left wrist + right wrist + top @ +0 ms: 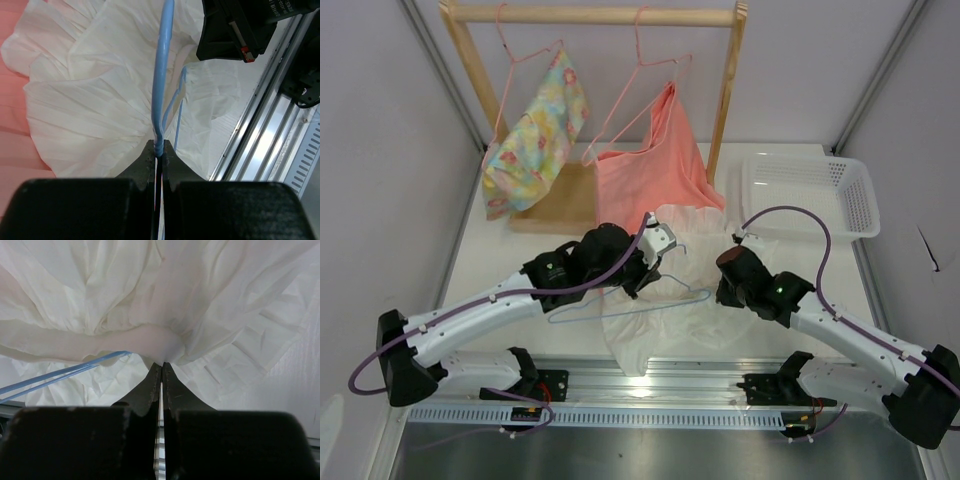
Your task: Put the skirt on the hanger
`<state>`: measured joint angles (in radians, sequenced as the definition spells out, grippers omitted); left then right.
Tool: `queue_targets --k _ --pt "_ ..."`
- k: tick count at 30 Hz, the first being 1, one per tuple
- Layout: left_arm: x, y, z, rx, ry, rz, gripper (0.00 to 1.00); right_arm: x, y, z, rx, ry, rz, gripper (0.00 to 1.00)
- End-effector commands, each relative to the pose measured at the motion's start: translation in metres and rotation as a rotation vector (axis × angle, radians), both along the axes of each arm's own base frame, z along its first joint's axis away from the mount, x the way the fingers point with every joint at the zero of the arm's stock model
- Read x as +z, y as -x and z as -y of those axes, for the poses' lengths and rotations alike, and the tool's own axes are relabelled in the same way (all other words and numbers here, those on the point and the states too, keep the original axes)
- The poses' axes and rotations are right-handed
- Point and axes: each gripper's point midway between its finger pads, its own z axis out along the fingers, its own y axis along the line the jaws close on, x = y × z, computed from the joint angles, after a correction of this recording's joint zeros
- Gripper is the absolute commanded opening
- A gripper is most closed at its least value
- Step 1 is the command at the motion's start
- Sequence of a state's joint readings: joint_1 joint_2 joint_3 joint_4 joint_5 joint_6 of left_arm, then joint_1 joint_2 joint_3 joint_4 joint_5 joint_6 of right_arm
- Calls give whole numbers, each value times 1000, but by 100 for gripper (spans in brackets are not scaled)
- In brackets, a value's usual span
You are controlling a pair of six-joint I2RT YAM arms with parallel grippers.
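Dressing the hanger looks to be the step in hand. The left gripper (159,146) is clamped tight on the hanger (162,65) wire, holding it over the skirt (665,310), which lies crumpled on the table (500,250) between the arms. The right gripper (161,366) is pinched fully closed on a skirt fold. Next, I judge, the right draws that fabric over the wire while the left steadies it.
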<state>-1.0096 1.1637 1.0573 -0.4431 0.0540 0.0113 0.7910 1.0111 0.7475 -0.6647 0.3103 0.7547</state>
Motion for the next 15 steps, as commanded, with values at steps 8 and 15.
queue_targets --k 8,15 --pt "59 -1 -4 -12 90 124 0 1 -1 4 -4 23 11 0" --pt "73 6 -8 -25 115 140 0 0 -4 1 1 31 8 0"
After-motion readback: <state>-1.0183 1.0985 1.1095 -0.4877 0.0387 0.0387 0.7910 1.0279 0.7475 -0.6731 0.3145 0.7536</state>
